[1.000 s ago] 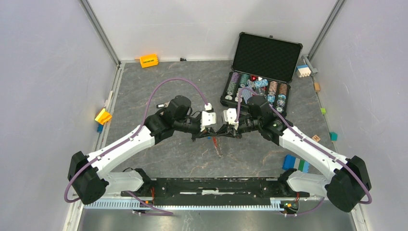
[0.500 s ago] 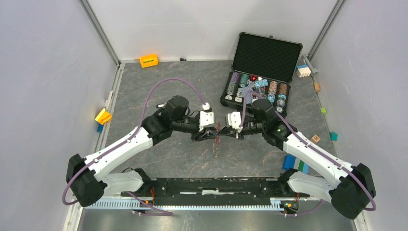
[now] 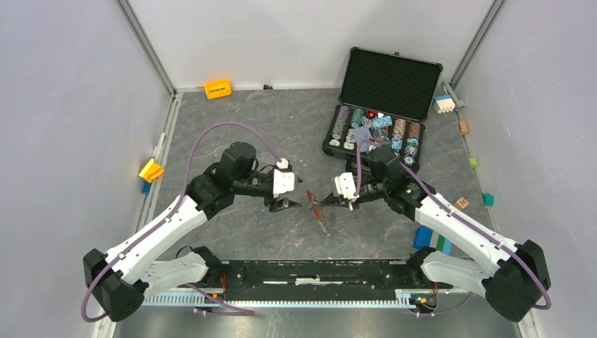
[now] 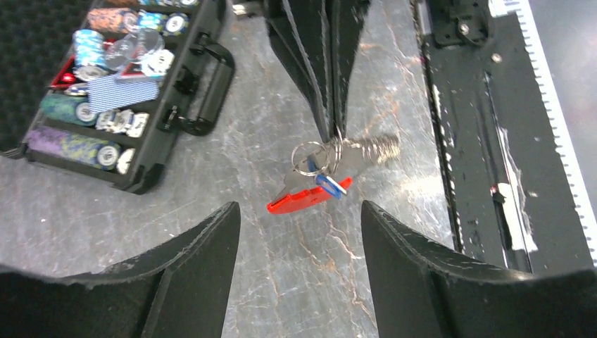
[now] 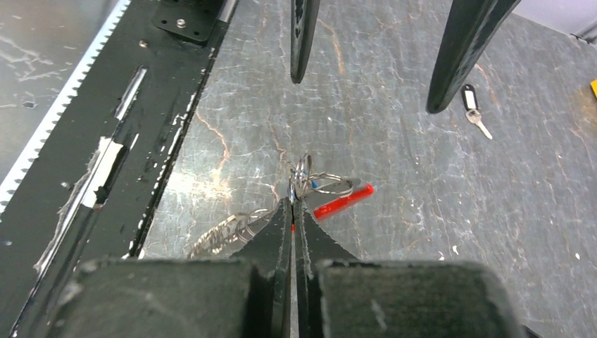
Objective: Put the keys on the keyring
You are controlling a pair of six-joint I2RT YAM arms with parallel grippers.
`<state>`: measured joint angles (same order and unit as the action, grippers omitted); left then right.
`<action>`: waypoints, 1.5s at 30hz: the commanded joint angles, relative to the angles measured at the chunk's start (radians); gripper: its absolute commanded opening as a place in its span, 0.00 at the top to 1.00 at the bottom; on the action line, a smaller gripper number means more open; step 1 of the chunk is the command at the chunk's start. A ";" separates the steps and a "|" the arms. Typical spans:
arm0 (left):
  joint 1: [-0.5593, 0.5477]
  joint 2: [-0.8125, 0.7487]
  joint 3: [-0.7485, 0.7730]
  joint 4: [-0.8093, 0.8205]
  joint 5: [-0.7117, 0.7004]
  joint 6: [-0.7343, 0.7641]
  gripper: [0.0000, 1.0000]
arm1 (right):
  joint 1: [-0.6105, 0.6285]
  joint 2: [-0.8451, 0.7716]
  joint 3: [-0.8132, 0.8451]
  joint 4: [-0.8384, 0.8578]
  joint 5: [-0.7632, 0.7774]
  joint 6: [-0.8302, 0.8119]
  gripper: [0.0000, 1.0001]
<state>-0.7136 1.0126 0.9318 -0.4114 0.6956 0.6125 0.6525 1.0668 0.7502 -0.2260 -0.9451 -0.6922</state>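
The keyring hangs from my right gripper (image 3: pixel 331 202), whose jaws are shut on its silver ring (image 5: pixel 310 179). Its red fob (image 4: pixel 303 199) and a key with a blue tag (image 4: pixel 331 184) dangle well above the table. The chain (image 5: pixel 225 232) trails down toward the base rail. My left gripper (image 4: pixel 299 210) is open, a short way left of the keyring and pointing at it, with nothing between its fingers (image 5: pixel 468 49). A loose key with a black tag (image 5: pixel 473 105) lies on the table beyond the left gripper; the left arm hides it in the top view.
An open black case of poker chips (image 3: pixel 376 134) stands behind the right arm. An orange block (image 3: pixel 217 88) lies at the back wall. Small coloured blocks (image 3: pixel 432 239) line the right and left edges. The black base rail (image 3: pixel 317 271) runs along the near edge.
My left gripper has opened and drawn back to the left, away from the keyring. The right gripper stays shut on the keyring, which now hangs from it alone.
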 commanded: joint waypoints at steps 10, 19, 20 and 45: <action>0.004 -0.033 -0.060 -0.107 -0.054 0.230 0.29 | -0.001 0.010 0.061 -0.214 -0.141 -0.283 1.00; 0.013 -0.024 -0.077 -0.078 -0.141 0.160 0.30 | -0.002 0.024 0.077 -0.203 -0.188 -0.237 1.00; 0.016 -0.024 -0.084 -0.067 -0.150 0.148 0.31 | -0.005 0.025 0.073 -0.183 -0.192 -0.205 1.00; 0.089 0.023 -0.008 -0.006 0.308 0.065 0.53 | -0.045 0.057 -0.135 0.699 -0.060 0.670 1.00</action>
<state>-0.6277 1.0065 0.8726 -0.4660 0.8780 0.7227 0.6121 1.1046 0.6262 0.3229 -1.0233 -0.1261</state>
